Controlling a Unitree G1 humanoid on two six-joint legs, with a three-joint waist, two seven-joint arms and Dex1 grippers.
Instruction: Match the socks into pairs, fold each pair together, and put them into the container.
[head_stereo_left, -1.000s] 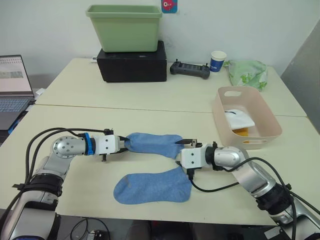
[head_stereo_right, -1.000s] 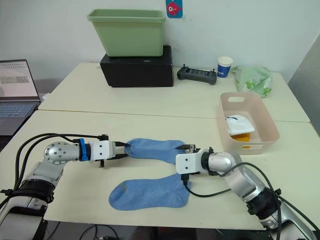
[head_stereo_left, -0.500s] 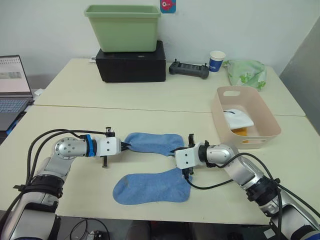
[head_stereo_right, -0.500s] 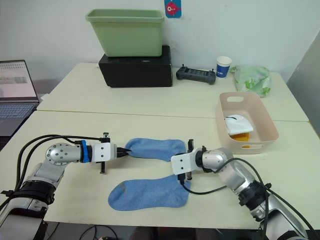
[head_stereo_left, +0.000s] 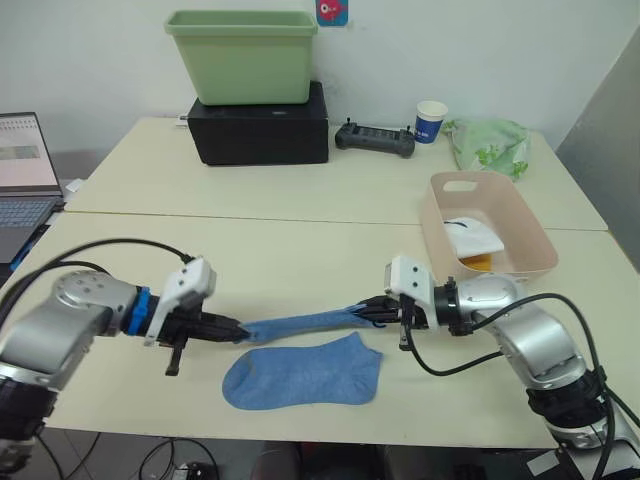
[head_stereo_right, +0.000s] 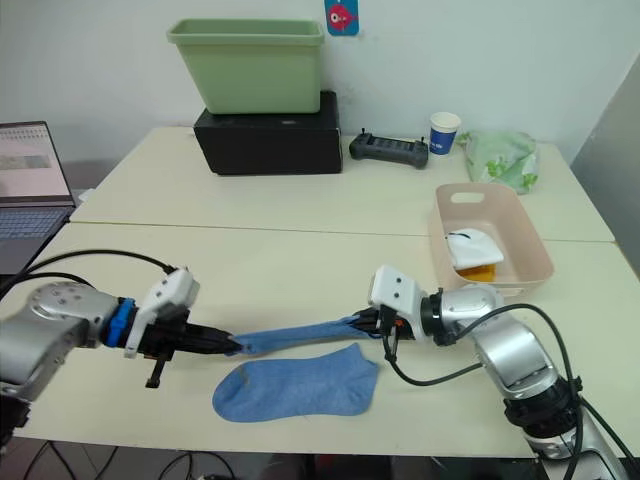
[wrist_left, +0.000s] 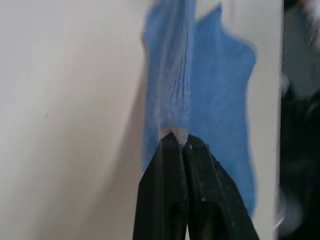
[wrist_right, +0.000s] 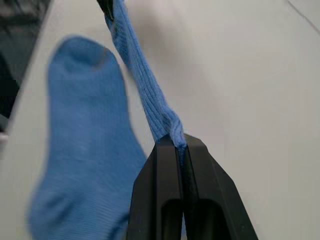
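Stretching blue sock (head_stereo_left: 300, 323) taut btwn L tool (head_stereo_left: 237, 334) & R tool (head_stereo_left: 362, 313), both clamped on it.

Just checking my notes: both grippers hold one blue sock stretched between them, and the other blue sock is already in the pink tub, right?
Not quite. The other blue sock lies flat on the table, as the left eye view shows. The left gripper and right gripper do hold the stretched sock; the pink tub holds none.

table (head_stereo_left: 300, 230) | blue sock (head_stereo_left: 300, 372) | pink container (head_stereo_left: 530, 262) | black box (head_stereo_left: 258, 130)
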